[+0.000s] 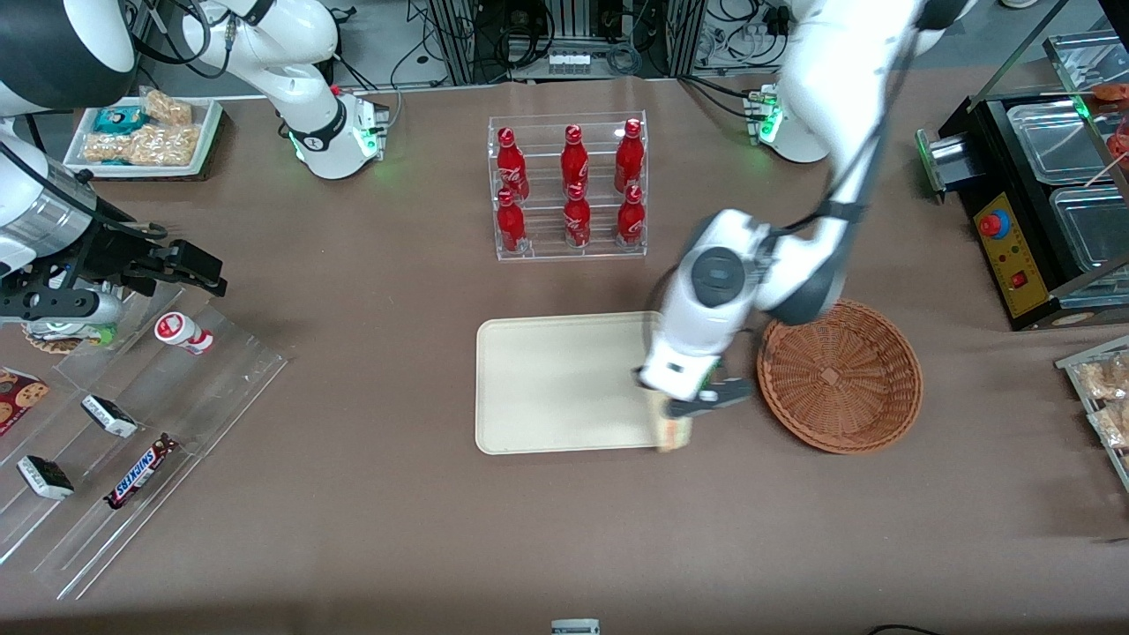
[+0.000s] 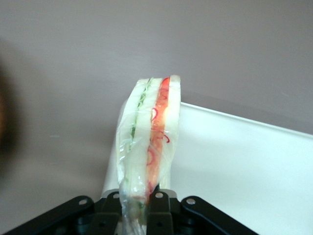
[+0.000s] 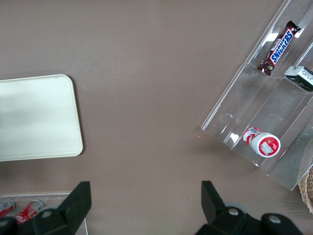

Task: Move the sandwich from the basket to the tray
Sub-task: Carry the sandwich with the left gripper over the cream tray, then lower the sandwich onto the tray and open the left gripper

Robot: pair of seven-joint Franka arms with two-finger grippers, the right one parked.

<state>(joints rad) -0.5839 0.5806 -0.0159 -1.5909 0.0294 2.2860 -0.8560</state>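
Note:
The wrapped sandwich (image 2: 151, 132) hangs in my left gripper (image 2: 134, 205), whose fingers are shut on its clear wrap; green and red filling layers face the wrist camera. In the front view the gripper (image 1: 697, 401) hovers over the cream tray's (image 1: 556, 388) edge nearest the basket, with the sandwich (image 1: 673, 434) poking out below it at the tray's corner. Beside it, toward the working arm's end, sits the round wicker basket (image 1: 838, 375) with nothing in it. The tray's corner (image 2: 244, 161) shows under the sandwich in the wrist view.
An acrylic rack of red bottles (image 1: 569, 187) stands farther from the front camera than the tray. Clear stepped shelves with snacks (image 1: 132, 441) lie toward the parked arm's end. A black appliance (image 1: 1032, 203) and a snack tray (image 1: 1102, 397) sit at the working arm's end.

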